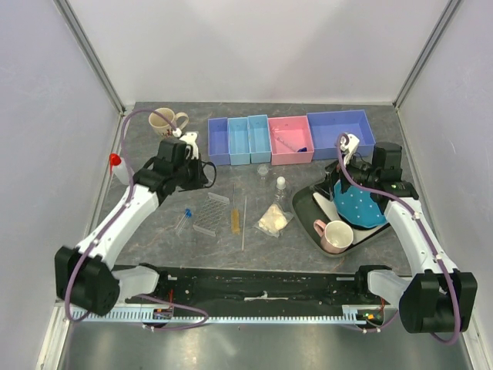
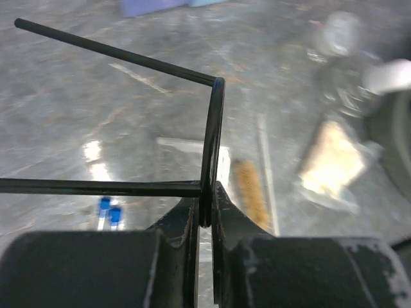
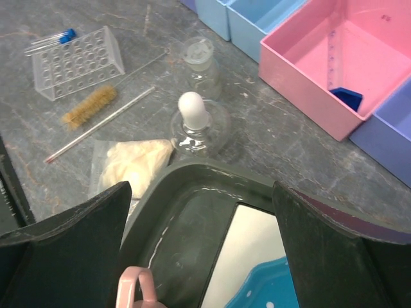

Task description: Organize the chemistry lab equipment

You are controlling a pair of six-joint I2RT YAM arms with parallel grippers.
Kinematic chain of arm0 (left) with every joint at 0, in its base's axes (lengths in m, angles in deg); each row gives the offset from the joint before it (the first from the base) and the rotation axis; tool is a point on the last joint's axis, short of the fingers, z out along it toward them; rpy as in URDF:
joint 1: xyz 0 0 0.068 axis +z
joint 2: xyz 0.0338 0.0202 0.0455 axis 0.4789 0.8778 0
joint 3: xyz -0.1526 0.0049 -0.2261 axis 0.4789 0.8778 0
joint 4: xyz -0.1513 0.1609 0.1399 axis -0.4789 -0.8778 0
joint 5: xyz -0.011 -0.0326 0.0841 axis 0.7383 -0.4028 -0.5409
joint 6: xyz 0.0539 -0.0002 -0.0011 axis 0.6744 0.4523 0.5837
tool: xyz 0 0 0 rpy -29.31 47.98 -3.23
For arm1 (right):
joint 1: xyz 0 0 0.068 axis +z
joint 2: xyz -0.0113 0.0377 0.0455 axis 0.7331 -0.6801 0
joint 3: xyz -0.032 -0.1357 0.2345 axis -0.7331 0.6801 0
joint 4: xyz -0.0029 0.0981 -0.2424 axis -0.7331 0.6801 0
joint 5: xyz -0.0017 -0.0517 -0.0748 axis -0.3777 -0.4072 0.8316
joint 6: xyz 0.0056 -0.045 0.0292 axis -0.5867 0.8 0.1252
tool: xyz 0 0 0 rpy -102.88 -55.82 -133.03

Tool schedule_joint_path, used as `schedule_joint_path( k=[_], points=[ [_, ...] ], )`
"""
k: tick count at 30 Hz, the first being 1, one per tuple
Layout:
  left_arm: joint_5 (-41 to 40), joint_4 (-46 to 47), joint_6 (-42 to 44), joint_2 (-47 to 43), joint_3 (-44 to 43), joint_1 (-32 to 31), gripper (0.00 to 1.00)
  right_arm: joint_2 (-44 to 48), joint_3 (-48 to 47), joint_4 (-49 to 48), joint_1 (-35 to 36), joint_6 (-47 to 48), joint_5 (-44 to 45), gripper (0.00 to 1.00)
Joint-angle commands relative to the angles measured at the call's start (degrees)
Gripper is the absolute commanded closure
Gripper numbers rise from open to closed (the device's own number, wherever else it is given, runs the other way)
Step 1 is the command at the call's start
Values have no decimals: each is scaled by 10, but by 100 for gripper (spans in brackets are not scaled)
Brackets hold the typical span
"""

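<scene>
No text, brand or number is readable. Fine marks on the clear stick (image 3: 332, 61) in the pink bin (image 3: 295, 90) are illegible.

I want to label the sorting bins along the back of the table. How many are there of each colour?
Darker blue bins: 2
Light blue bins: 2
Pink bin: 1
Total: 5

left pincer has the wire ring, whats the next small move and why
Probably carry the left pincer back toward the nearest blue bin. Its jaws are shut on the black wire ring, which looks clear of the table, and that bin sits just beyond it.
</scene>
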Motion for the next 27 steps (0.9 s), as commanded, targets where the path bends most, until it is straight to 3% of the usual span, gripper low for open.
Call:
schedule_joint_path(
  k=[1, 6, 11, 18, 27],
  points=[
    [214, 115, 15, -100, 48, -12, 98, -16, -5, -5, -2, 3, -138, 2],
    [321, 278, -100, -164, 114, -47, 98, -61, 4, -67, 12, -83, -262, 2],
    [299, 467, -195, -180, 171, -106, 98, -79, 36, -230, 59, -285, -273, 2],
    [249, 510, -215, -108, 138, -185, 98, -100, 36, -294, 113, -365, -246, 2],
    [228, 510, -205, -65, 111, -213, 98, -87, 36, -323, 133, -403, -253, 6]
  ],
)
